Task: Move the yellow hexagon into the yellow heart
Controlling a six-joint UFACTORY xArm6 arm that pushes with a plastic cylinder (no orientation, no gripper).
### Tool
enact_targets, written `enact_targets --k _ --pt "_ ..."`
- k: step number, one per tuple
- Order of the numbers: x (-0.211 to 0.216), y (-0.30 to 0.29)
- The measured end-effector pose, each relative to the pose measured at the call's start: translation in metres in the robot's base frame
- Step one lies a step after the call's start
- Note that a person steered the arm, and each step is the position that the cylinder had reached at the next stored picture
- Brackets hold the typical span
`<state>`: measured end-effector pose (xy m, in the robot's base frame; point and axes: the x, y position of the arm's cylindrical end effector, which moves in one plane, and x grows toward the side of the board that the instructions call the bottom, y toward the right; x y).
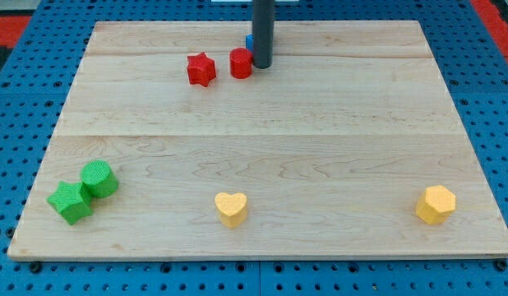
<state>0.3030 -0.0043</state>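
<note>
The yellow hexagon lies near the board's bottom right corner. The yellow heart lies at the bottom centre, far to the hexagon's left. My tip stands at the view's top centre, far from both yellow blocks. It is right beside a red round block, touching or nearly touching its right side. A blue block is mostly hidden behind the rod.
A red star lies left of the red round block. A green round block and a green star-shaped block touch each other at the bottom left. The wooden board rests on a blue pegboard.
</note>
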Motion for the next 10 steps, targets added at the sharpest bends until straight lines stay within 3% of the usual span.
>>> enact_targets --k 2,7,8,10 --pt "0.015 -0.024" --pt "0.163 0.272" --pt "0.209 0.283" --pt "0.239 0.229"
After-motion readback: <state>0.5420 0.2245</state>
